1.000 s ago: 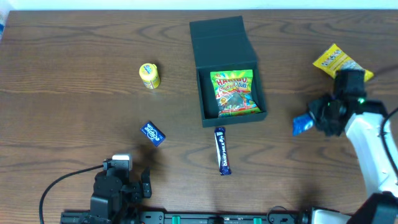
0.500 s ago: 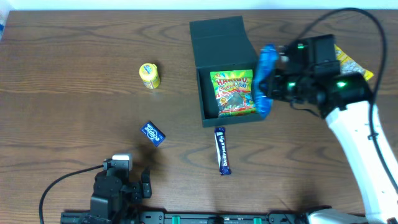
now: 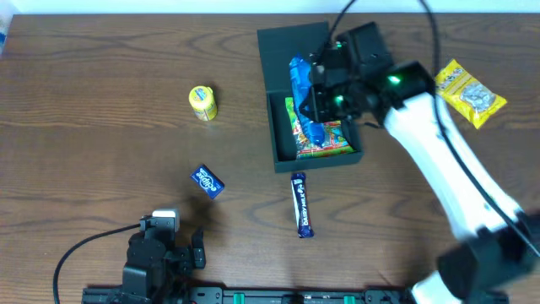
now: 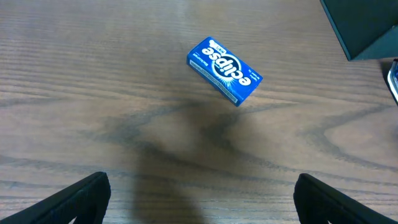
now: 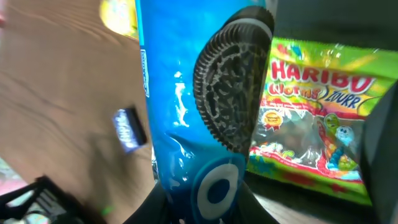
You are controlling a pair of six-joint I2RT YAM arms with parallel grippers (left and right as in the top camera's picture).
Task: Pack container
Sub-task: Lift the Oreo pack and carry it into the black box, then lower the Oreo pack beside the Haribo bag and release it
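Filling container (image 3: pixel 288 49), Haribo bag (image 3: pixel 338 139), cookies (image 3: pixel 301 80) seemingly above

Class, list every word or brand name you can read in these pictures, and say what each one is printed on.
"eclipse": on the small blue cardboard pack.
"HARIBO": on the green plastic gummy bag lying in the dark teal cardboard box.
Blue plastic cookie packet: a cookie picture only, no readable words.
Dark blue chocolate bar, yellow snack bag, yellow round tin: print too small to read.
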